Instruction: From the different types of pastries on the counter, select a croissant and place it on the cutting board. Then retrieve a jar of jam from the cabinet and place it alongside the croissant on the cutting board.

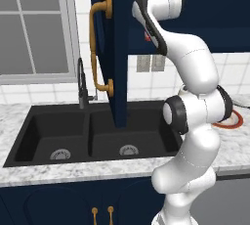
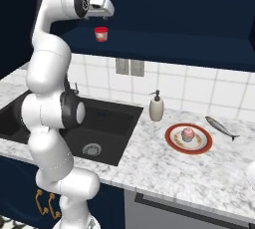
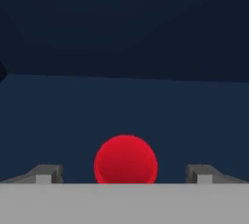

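**Arm reaching up into the cabinet, jaws wide over the jar**

The arm is rising from its base in front of the sink (image 1: 93,136), folding back at the elbow and stretching high into the open cabinet (image 2: 164,34). The cabinet door (image 1: 114,48) is standing swung out over the sink, brass handle (image 1: 100,48) facing left.

The gripper (image 2: 102,14) is sitting just above the jar (image 2: 101,34), hand tipped downward. In the hand view the gripper (image 3: 125,174) is showing both fingertips (image 3: 46,174) spread far apart, with the red jar (image 3: 125,159) lying between them and touching neither. Jaws open, holding nothing.

The jar is standing upright on the dark cabinet shelf, red top uppermost in the right base view.

Down on the counter (image 2: 164,168) a cupcake (image 2: 188,133) is sitting on a red-rimmed plate (image 2: 172,141), a fish (image 2: 221,127) lying just right of it, a soap bottle (image 2: 156,107) to its left.
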Tool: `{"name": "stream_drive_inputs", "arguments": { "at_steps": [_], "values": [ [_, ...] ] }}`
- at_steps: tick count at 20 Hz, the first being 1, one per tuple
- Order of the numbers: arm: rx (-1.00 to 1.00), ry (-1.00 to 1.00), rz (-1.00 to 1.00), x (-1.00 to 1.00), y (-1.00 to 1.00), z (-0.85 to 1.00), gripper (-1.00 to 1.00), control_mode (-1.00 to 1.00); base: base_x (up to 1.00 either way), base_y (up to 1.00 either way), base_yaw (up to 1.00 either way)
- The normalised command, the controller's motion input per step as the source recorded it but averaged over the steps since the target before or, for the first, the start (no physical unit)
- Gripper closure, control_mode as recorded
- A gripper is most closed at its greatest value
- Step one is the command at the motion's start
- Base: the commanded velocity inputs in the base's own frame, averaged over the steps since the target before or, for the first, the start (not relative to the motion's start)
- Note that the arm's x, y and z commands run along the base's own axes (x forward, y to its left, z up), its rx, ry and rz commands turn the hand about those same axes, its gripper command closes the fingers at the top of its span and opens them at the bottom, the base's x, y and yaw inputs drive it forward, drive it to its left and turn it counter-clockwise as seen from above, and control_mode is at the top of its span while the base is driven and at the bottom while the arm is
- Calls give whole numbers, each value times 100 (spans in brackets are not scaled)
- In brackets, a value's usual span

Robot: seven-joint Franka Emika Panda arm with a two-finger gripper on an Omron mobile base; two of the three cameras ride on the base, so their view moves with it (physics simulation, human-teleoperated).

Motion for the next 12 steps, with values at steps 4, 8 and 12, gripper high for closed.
{"name": "stream_drive_inputs", "arguments": {
  "at_steps": [4,8,12],
  "values": [
    [10,0,0,0,-1,-3,-100,-100,0,0,0],
    [6,2,0,0,-13,-16,-100,-100,0,0,0],
    [2,0,0,0,-29,-26,-100,-100,0,0,0]
  ]
}}
